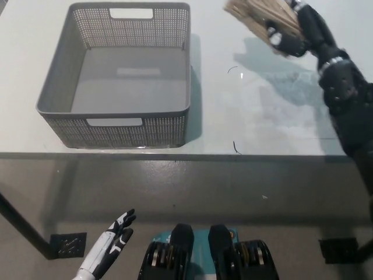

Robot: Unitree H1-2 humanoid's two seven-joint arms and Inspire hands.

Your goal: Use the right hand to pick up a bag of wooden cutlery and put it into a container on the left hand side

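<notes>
My black right hand [294, 29] is shut on the clear bag of wooden cutlery [256, 16], holding it lifted above the white table [274, 111] near the top right of the head view. The bag sticks out to the left of the hand and casts a shadow on the tabletop below. The grey perforated basket [58, 79] stands at the left of the table, with nothing inside it. The bag hangs well to the right of the basket's right wall. My white left hand [108, 248] rests low at the bottom left, below the table edge, fingers apart.
The table's front edge [186, 155] runs across the middle of the picture, with grey floor below it. A black table leg [23, 232] and two dark floor plates show below. Small dark marks lie on the tabletop between basket and bag.
</notes>
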